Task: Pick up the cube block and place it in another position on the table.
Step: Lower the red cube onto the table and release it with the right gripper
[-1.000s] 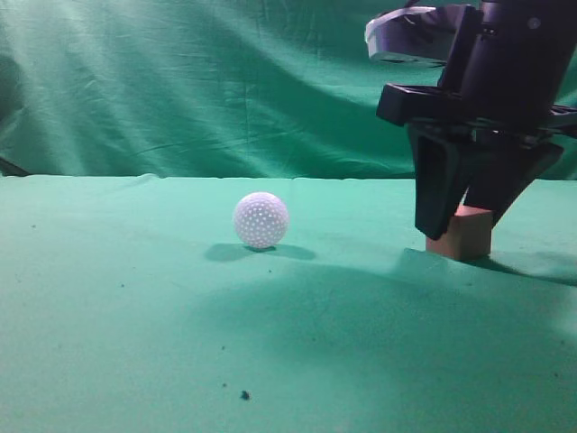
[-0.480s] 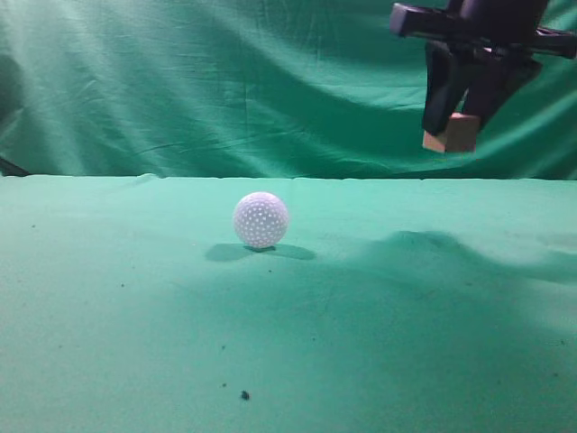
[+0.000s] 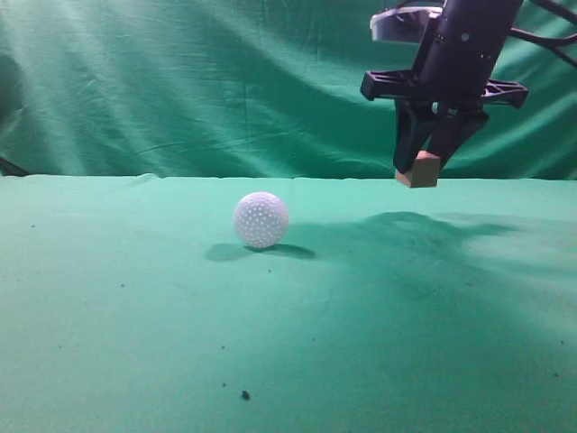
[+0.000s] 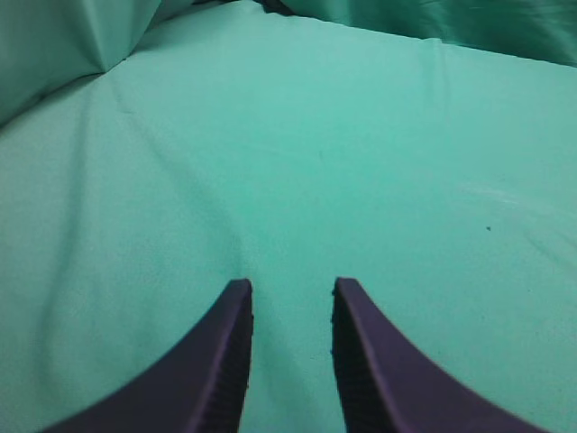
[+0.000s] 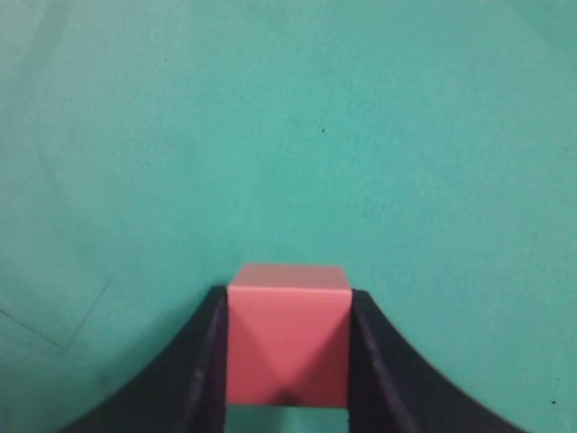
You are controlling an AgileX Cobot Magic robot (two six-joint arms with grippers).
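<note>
The cube block (image 3: 418, 170) is a small pinkish-tan cube. My right gripper (image 3: 424, 161) is shut on it and holds it in the air above the green table, at the upper right of the exterior view. In the right wrist view the cube (image 5: 288, 334) sits squeezed between the two dark fingers (image 5: 287, 307), with green cloth below. My left gripper (image 4: 290, 290) is open and empty over bare green cloth; it does not show in the exterior view.
A white dimpled ball (image 3: 261, 220) rests on the green cloth (image 3: 180, 316) left of centre, well left of the held cube. A green backdrop (image 3: 180, 81) hangs behind the table. A small dark speck (image 3: 244, 394) lies near the front.
My right gripper lifted the cube off the table at the right, rose high, and has now come down somewhat, shifted left and farther back with the cube still held.
</note>
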